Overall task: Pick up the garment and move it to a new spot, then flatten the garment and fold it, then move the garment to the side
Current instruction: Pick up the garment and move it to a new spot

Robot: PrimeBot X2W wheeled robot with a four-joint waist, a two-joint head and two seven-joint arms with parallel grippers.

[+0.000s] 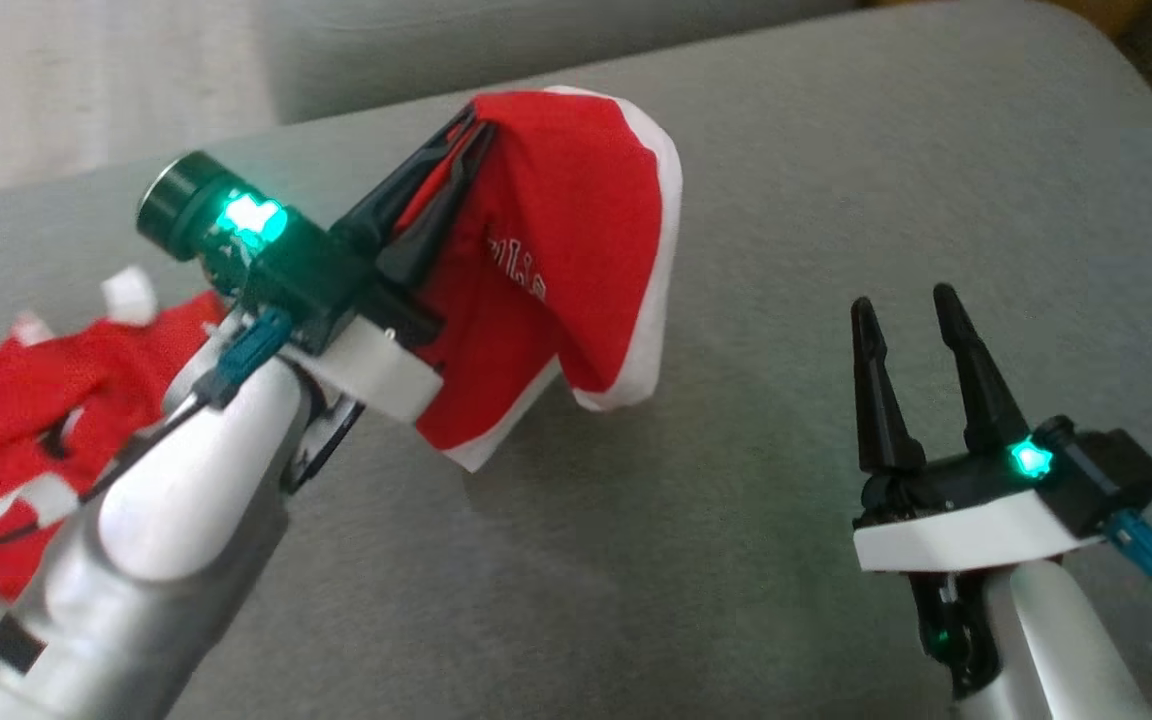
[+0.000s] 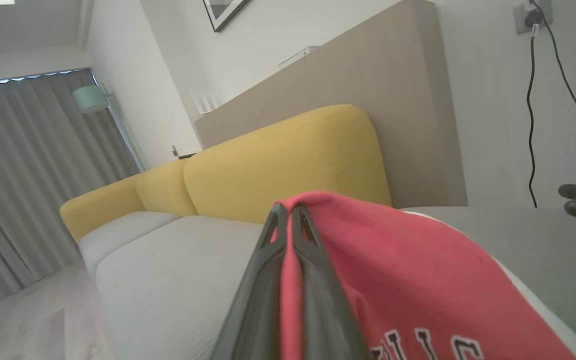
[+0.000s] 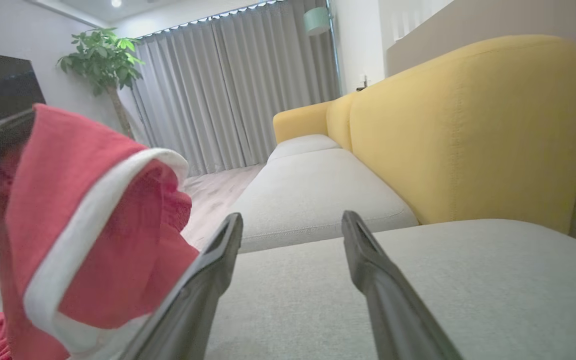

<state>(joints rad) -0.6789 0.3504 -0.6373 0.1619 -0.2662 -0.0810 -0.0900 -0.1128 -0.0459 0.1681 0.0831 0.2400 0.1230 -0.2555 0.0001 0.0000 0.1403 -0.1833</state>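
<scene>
Matt cloth garment (image 1: pixel 576 200) (sofa (image 1: pixel 836 200) likewise)

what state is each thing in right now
garment, lifted and hanging in folds, another crumpled on the grey seat
left gripper, shut on the garment
right gripper, open, empty, apart from the garment
curtains, drawn shut
cable, plugged into the wall socket

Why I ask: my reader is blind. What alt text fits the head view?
The left pincer, shut, holds up a red garment with white trim, which drapes from it above a grey cushion; more red cloth lies at the lower left. The right pincer stands open and empty at the lower right, pointing up the frame.
</scene>
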